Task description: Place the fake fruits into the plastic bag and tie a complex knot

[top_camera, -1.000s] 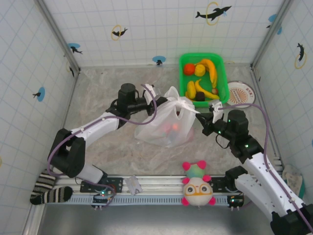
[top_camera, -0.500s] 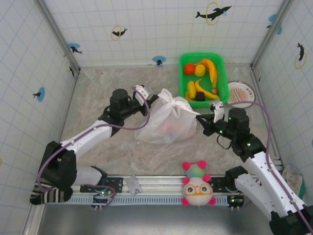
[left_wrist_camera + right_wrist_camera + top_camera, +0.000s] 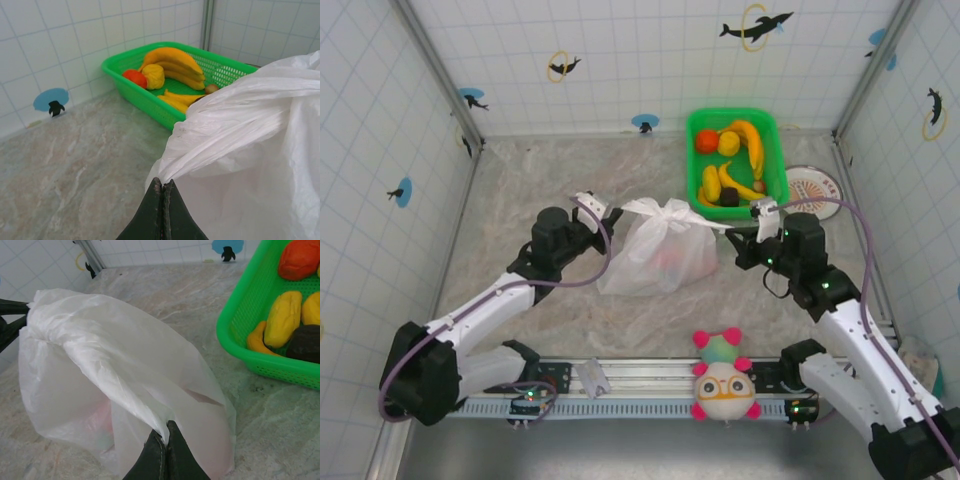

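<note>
Green square basket (image 3: 732,112): tabletop (image 3: 520,190), 1 o'clock. Round patterned plate (image 3: 812,190): just beside basket, at its 4 o'clock. Pink-and-green plush toy with glasses (image 3: 723,380): 6 o'clock edge.

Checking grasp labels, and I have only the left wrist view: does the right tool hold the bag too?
Observer: Yes. The right tool is shut on the plastic bag, across from the left tool.
Operator: Anything inside?
Observer: A reddish shape shows through the bag's wall; which fruit, I cannot tell.
Operator: Is the top tied?
Observer: From above, a bunched lump sits at the top, with straps stretched to either side.
</note>
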